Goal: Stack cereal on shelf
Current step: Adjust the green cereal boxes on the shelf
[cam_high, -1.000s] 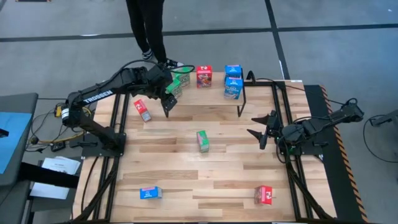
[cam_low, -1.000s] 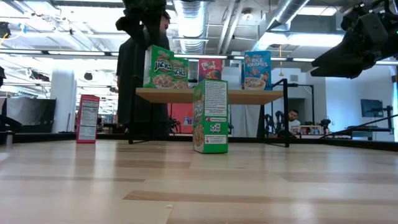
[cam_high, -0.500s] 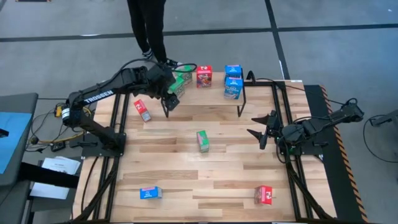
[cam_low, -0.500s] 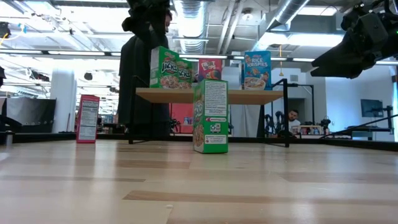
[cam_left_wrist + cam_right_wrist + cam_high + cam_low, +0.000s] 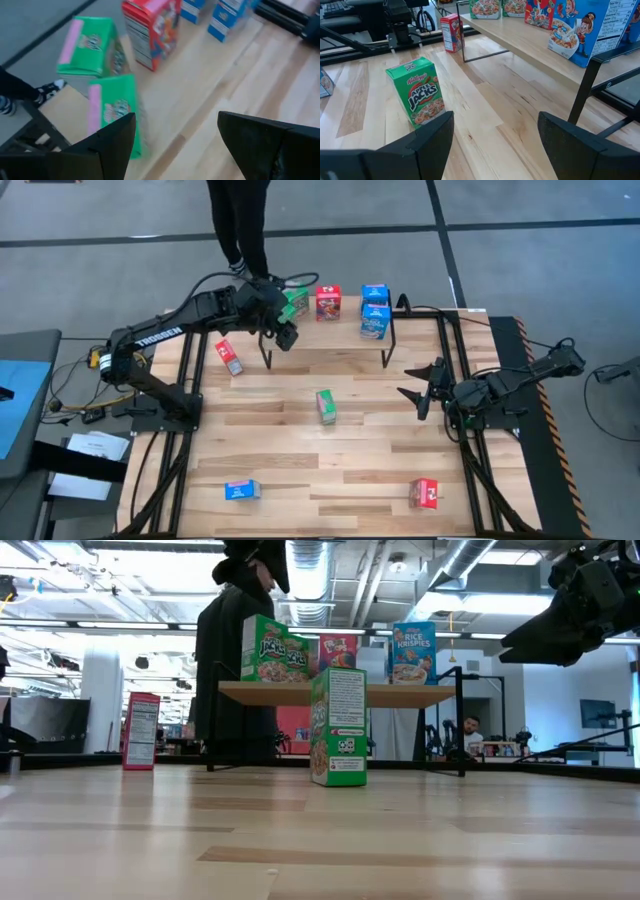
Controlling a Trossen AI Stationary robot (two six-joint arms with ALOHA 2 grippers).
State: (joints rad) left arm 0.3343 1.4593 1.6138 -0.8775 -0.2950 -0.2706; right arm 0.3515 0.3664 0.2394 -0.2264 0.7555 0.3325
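Overhead view: left pincer (image 5: 283,338) open and empty above the shelf (image 5: 345,343) end where green boxes (image 5: 294,302) stand; right pincer (image 5: 420,387) open, idle at the desk (image 5: 280,450) edge. Low view: a green cereal box (image 5: 338,726) stands upright mid-desk, a red box (image 5: 140,731) farther off. Left wrist view: two green boxes (image 5: 113,114) on the shelf; light, stiff cardboard, probably best pinched across the narrow sides.
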